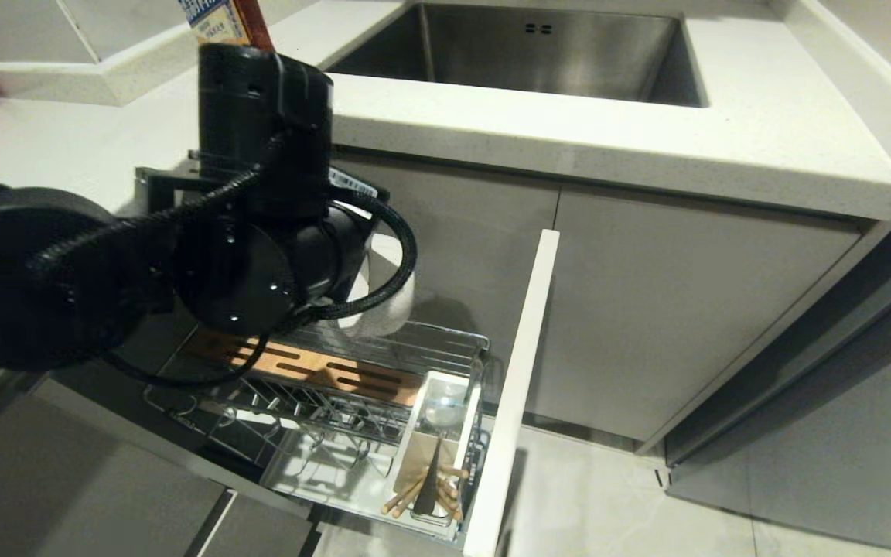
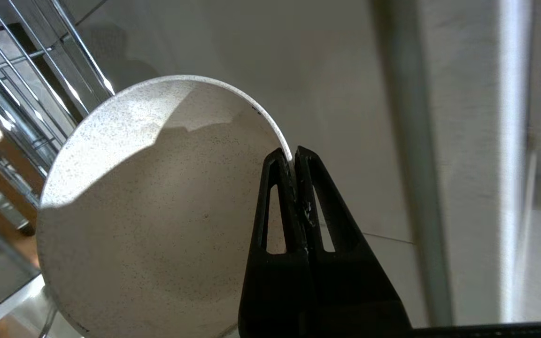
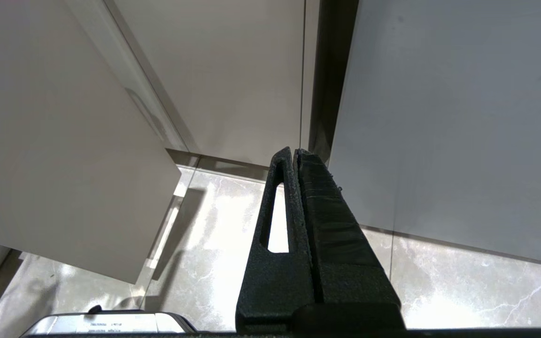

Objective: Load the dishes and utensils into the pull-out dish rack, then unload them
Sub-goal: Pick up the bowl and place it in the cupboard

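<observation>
Head view: the left arm covers only the back-left part of the chrome wire pull-out dish rack (image 1: pixel 322 387); the cream-white round speckled bowl (image 1: pixel 387 298) hangs above its back edge. Light wooden chopsticks (image 1: pixel 422 495) stand in the white holder at 5 o'clock of the rack. I judge the bowl is in transfer; whether into or out of the rack I cannot tell.

Left wrist view: the left gripper (image 2: pixel 294 155) is clenched on the bowl's rim at about 3 o'clock.

Right wrist view: the right gripper (image 3: pixel 296 157) is closed on nothing, over the floor.

Speckled cream bowl (image 2: pixel 158 211) tilted on edge above the pulled-out rack (image 1: pixel 384 363); chopsticks (image 1: pixel 422 493) (spoon (image 1: pixel 431 472) too) stand in its holder (image 1: pixel 445 387).
</observation>
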You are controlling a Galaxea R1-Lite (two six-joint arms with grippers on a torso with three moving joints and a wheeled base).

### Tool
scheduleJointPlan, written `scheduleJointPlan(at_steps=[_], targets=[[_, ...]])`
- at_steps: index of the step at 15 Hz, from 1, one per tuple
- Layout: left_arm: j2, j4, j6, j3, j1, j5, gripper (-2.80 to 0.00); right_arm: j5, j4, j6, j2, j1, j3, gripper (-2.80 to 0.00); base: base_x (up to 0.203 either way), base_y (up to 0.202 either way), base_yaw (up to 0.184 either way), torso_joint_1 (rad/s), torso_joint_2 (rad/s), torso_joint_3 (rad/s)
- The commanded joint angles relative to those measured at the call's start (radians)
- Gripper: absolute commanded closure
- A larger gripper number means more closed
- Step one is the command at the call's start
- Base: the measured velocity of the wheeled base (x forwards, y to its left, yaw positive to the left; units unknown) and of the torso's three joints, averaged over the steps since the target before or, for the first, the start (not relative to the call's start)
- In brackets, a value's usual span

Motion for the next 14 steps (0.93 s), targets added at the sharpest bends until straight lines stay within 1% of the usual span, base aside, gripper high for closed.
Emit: scheduleJointPlan(at_steps=[1,4,8,10,14], targets=[[0.064,-0.050,-0.011,0.023,0.011,0.008,0.00,0.000,0.000,0.000,0.000,0.000,0.000,0.00,0.000,0.000,0.000,0.000,0.00,0.000],[0.110,-0.215,-0.017,0.082,0.050,0.015,0.00,0.000,0.000,0.000,0.000,0.000,0.000,0.00,0.000,0.000,0.000,0.000,0.00,0.000],[0.193,-0.303,-0.019,0.094,0.131,0.016,0.00,0.000,0.000,0.000,0.000,0.000,0.000,0.00,0.000,0.000,0.000,0.000,0.00,0.000],[0.227,-0.394,-0.018,0.095,0.172,0.016,0.00,0.000,0.000,0.000,0.000,0.000,0.000,0.00,0.000,0.000,0.000,0.000,0.00,0.000],[0.262,-0.515,-0.020,0.098,0.202,0.017,0.00,0.000,0.000,0.000,0.001,0.000,0.000,0.00,0.000,0.000,0.000,0.000,0.00,0.000]])
